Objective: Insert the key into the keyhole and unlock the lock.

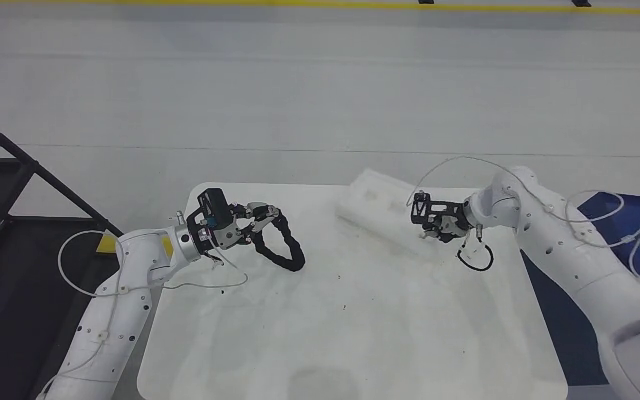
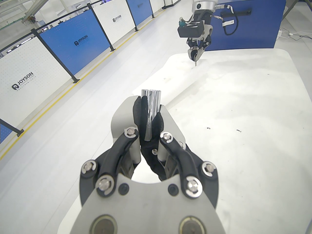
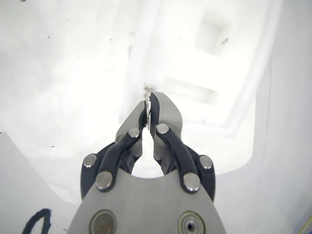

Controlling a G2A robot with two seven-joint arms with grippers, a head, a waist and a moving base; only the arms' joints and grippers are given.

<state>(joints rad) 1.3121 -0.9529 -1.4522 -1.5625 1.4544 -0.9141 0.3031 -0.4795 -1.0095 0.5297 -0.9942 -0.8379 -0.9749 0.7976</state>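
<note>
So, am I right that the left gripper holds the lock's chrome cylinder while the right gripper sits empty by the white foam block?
Not quite: the right gripper is not empty. The right wrist view shows it shut on the thin metal key. The rest stands: the left gripper holds the lock's chrome cylinder, and the right one is by the white foam block.

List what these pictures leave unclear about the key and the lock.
1. Keyhole: in the left wrist view the lock points its end away, clamped in the left pincer; too small in the top view.
2. Blade of the key: right wrist view, the pads of the right pincer cover all but a thin edge.
</note>
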